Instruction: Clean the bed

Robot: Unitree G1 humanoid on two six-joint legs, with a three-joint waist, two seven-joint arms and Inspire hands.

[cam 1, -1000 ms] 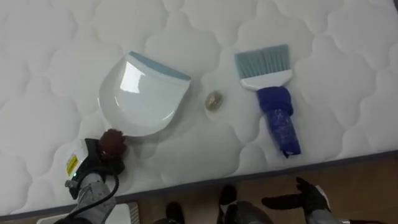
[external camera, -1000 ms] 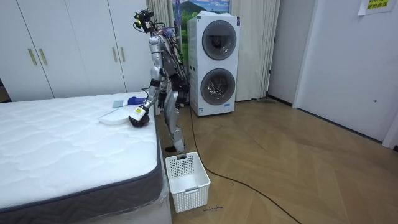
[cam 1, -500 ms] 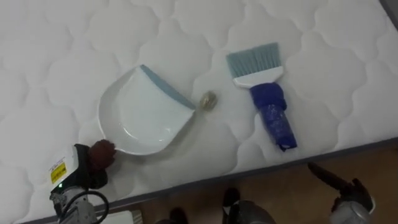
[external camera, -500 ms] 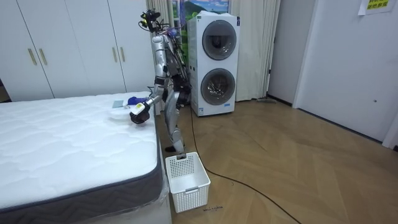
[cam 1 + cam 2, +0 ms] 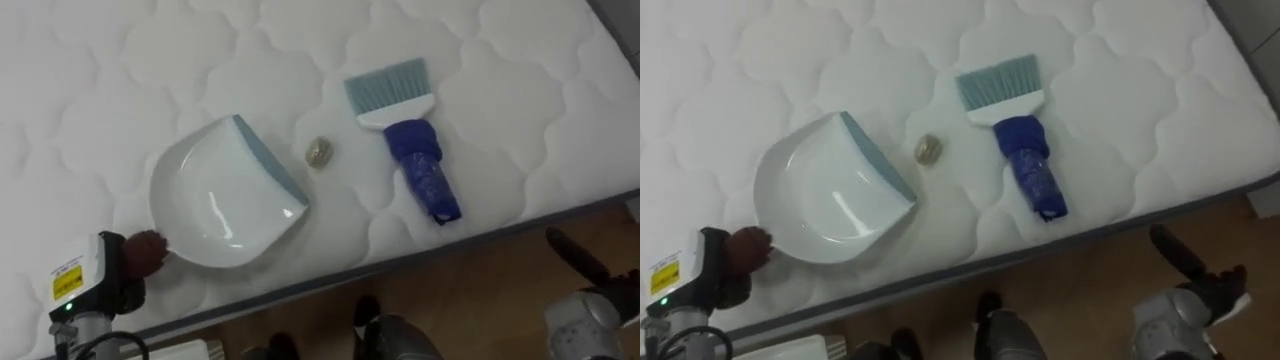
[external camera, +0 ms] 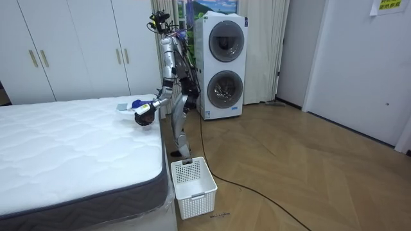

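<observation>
Robot stands at the edge of the bed (image 5: 100,80), head camera looking down on the quilted mattress. Left hand (image 5: 128,268) is at 7 o'clock in the eye views, fingers curled tight on the rear grip of the white dustpan (image 5: 220,195). Pan lies flat on the mattress with its blue lip turned to about 2 o'clock. Likely reason: the lip faces the debris (image 5: 318,152), a small brownish lump just beside it, so one short sweep would push it in. Brush (image 5: 410,140) lies at 3 o'clock of the debris, near but apart, bristles to 12 and blue handle to 5 o'clock toward the bed edge, handy for the right side. Right hand (image 5: 572,258) is at 4 o'clock, off the bed over the floor (image 5: 480,290), fingers loose and straight, holding nothing. My read: pan is placed, brush not yet picked up. Next move needs the right hand on the brush handle while the left steadies the pan; the lump may roll on the soft mattress. White basket (image 6: 192,183) sits on the floor beside the bed, probably for dumping.
</observation>
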